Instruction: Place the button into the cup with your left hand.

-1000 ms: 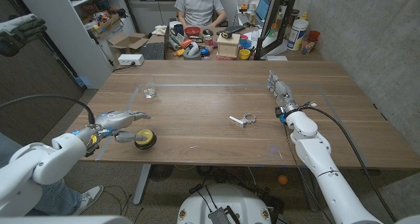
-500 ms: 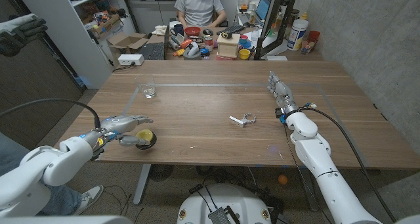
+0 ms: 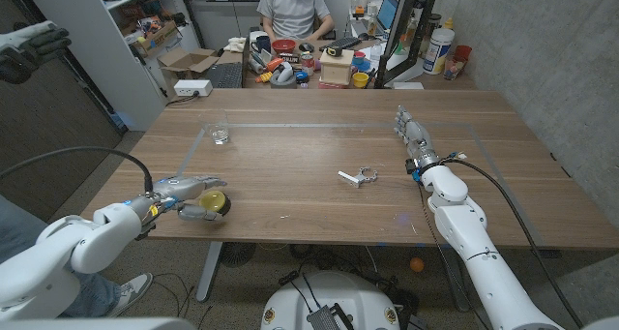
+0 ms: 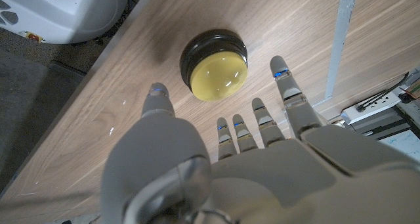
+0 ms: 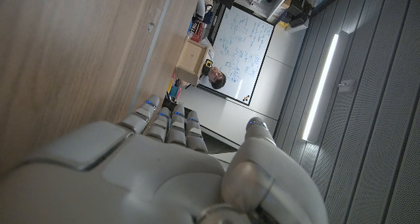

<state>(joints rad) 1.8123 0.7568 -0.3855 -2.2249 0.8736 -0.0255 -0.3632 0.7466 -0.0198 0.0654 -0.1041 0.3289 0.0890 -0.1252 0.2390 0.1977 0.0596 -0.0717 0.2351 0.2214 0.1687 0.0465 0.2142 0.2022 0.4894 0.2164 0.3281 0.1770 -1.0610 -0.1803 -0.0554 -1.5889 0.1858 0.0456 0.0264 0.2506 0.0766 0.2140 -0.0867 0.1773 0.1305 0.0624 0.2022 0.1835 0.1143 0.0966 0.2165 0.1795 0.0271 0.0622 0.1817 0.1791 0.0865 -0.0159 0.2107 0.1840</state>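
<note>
Since the earlier frames the left hand (image 3: 186,191) has come down closer to the table and now sits just behind the button (image 3: 214,204), which has stayed near the table's (image 3: 290,165) front edge at lower left. From the head view, this hand has its fingers apart and holds nothing; the small clear cup (image 3: 221,135) stands well apart, in the upper left part of the table, and a small metal piece (image 3: 358,177) lies near the middle. The right hand (image 3: 410,130) rests at the right side of the table with fingers straight and together, empty. In the left wrist view, the left hand (image 4: 216,158) spreads its fingers (image 4: 287,92) around the yellow-domed button (image 4: 214,64) without touching it. In the right wrist view, the right hand (image 5: 164,171) shows over the wood, holding nothing. I judge the task is hardly begun: the button is not yet grasped, and lifting, carrying and dropping it into the cup all remain. The surface is brown wood with a pale tape line; behind it a person sits at a cluttered desk.
</note>
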